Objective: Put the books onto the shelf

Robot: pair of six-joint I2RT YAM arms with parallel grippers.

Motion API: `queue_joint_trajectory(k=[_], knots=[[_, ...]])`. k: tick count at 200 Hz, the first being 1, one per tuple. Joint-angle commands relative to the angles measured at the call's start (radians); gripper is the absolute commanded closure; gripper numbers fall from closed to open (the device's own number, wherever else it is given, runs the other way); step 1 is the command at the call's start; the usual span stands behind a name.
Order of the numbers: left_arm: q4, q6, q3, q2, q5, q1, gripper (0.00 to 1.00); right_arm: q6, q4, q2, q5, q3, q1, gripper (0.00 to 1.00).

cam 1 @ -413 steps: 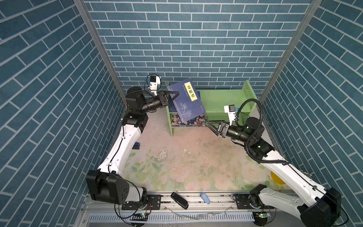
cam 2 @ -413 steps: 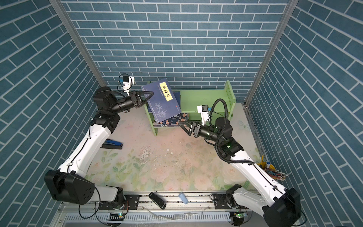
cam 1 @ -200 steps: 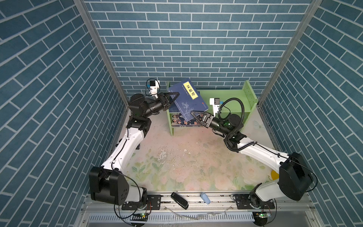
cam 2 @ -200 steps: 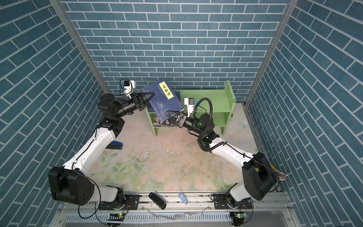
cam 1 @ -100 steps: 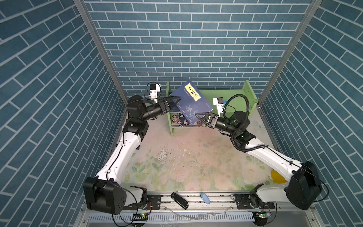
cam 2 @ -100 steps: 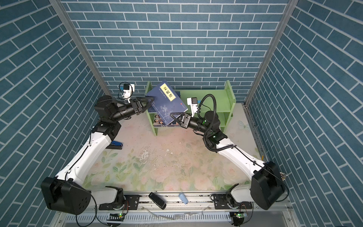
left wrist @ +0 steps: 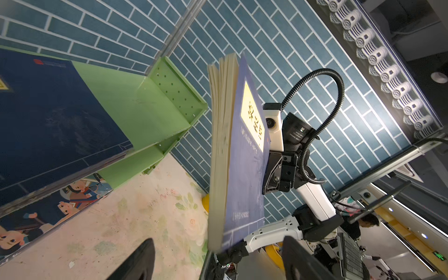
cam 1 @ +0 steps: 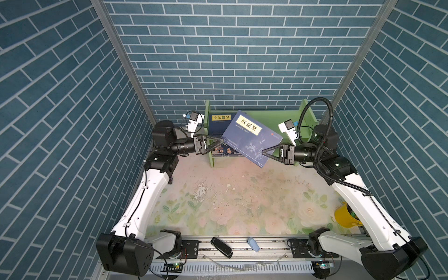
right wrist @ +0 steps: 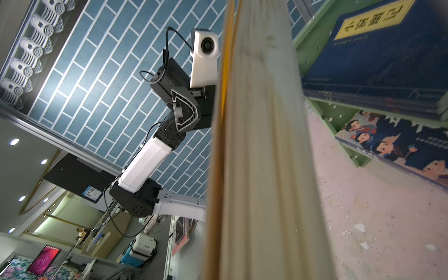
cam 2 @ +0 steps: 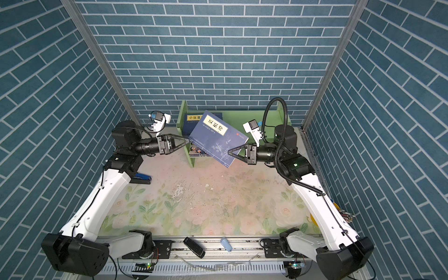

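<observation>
A thin navy book (cam 1: 252, 138) (cam 2: 218, 140) with a yellow label hangs tilted in front of the green shelf (cam 1: 274, 121) (cam 2: 237, 117). My right gripper (cam 1: 263, 152) (cam 2: 229, 152) is shut on its lower right corner; the right wrist view shows mostly its page edge (right wrist: 261, 145). My left gripper (cam 1: 221, 141) (cam 2: 188, 141) (left wrist: 218, 261) is open at the book's left corner (left wrist: 242, 169), its fingers clear of the cover. Another navy book (cam 1: 218, 126) (left wrist: 48, 121) lies on the top tier. The large cartoon book (cam 1: 224, 151) (right wrist: 392, 145) lies on the lower tier.
Brick-patterned walls close in on three sides, right behind the shelf. A yellow cup (cam 1: 344, 215) stands at the right edge of the floral mat. A blue stapler (cam 2: 141, 179) lies under the left arm. A black device (cam 1: 221, 247) and a pale blue piece (cam 1: 253, 243) rest on the front rail.
My left gripper has opened and let go of the hanging book. My right gripper has shut on the book's corner and drawn back right; the book has tilted further and swung right.
</observation>
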Motion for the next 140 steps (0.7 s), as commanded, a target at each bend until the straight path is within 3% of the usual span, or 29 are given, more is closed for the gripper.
queue_joint_trajectory(k=[1,34,62,127,140], knots=[[0.026,-0.003,0.013,0.010,0.101,-0.003,0.14,-0.123,-0.113,-0.019,-0.114,0.047,-0.009,1.00],[0.022,-0.008,0.016,0.034,0.130,-0.031,0.17,-0.120,-0.126,-0.004,-0.176,0.056,-0.009,1.00],[0.015,-0.005,0.047,0.073,0.184,-0.104,0.29,-0.129,-0.145,0.033,-0.212,0.064,-0.009,1.00],[-0.007,-0.018,0.090,0.104,0.177,-0.120,0.96,-0.198,-0.221,0.117,-0.219,0.116,-0.009,1.00],[0.008,-0.018,0.083,0.097,0.166,-0.120,1.00,-0.204,-0.224,0.124,-0.198,0.118,-0.010,0.77]])
